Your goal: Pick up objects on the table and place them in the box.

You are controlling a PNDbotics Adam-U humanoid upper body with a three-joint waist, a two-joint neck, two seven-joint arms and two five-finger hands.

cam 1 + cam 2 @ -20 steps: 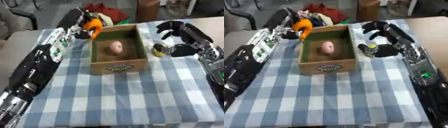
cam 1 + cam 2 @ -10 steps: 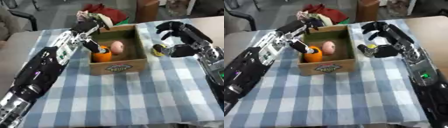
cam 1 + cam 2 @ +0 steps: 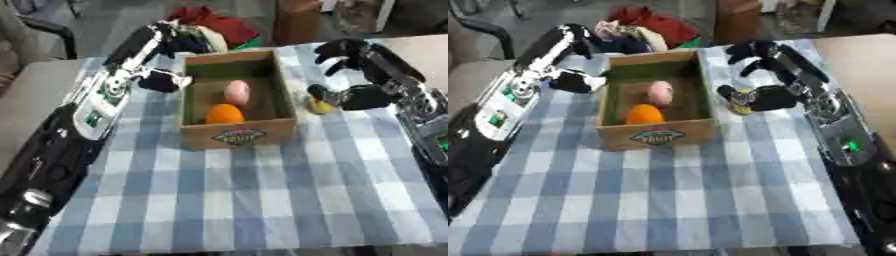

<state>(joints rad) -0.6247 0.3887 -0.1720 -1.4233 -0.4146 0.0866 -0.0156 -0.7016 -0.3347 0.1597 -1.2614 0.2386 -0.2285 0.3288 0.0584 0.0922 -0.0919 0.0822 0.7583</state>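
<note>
Right hand (image 3: 359,95) open (image 3: 337,50), thumb in front of small yellow-green rounded object (image 3: 320,105), on blue-white checked cloth surface (image 3: 262,200) just right of open brown cardboard box (image 3: 236,134); not gripped, object not lifted.

Left hand (image 3: 166,80) at box's left wall, fingers curled, empty.

Done: round orange fruit (image 3: 224,113) and pink egg-shaped object (image 3: 236,91) inside box. Left: yellow-green object.

Change: half second ago left hand was putting orange in box; now released, hand withdrawn leftward. Right hand unchanged.

small yellow thing (image 3: 320,105): blurred, partly hidden | right robot hand (image 3: 359,95) thumb covers it
</note>
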